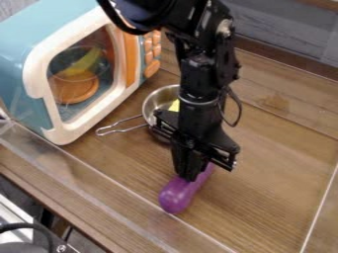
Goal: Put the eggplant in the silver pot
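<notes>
The purple eggplant (pixel 179 195) lies on the wooden table near its front edge, its narrow end pointing up and back. My gripper (pixel 196 167) comes straight down on that narrow end and its fingers are shut in front of it. The fat end of the eggplant rests on the table. Behind the arm and to the left stands the silver pot (pixel 160 101), partly hidden by the arm, with its wire loop handle (pixel 117 126) reaching toward the left.
A teal and orange toy microwave (pixel 73 69) stands at the back left, with an orange bowl and a yellow piece behind its window. The table's front edge runs diagonally at the lower left.
</notes>
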Motion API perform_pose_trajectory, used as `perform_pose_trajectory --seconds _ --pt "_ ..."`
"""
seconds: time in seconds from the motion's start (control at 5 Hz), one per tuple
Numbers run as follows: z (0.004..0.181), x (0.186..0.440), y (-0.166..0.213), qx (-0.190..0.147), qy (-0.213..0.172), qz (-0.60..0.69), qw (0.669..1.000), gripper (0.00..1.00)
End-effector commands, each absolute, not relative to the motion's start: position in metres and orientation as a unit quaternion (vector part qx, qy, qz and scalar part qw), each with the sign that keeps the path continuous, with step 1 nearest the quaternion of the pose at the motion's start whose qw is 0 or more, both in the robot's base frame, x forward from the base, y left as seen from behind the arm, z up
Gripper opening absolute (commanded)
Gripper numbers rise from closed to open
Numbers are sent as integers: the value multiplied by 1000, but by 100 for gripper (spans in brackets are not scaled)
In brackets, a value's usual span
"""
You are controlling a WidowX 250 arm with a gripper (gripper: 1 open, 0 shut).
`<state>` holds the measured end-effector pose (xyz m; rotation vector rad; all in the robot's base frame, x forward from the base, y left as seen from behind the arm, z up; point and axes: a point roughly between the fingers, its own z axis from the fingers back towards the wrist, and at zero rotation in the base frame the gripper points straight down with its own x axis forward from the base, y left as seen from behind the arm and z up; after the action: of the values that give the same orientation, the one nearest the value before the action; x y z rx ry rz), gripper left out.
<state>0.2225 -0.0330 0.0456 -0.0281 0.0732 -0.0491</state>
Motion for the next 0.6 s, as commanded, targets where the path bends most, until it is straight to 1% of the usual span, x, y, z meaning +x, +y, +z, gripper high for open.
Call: perform_pose_trajectory --seconds 0.0,0.2,0.4 --pt "56 229 -29 -14 17 -21 1000 100" --pt "58 230 -28 -13 16 -20 1000 100" --pt "54 229 -28 -13 16 -18 1000 100"
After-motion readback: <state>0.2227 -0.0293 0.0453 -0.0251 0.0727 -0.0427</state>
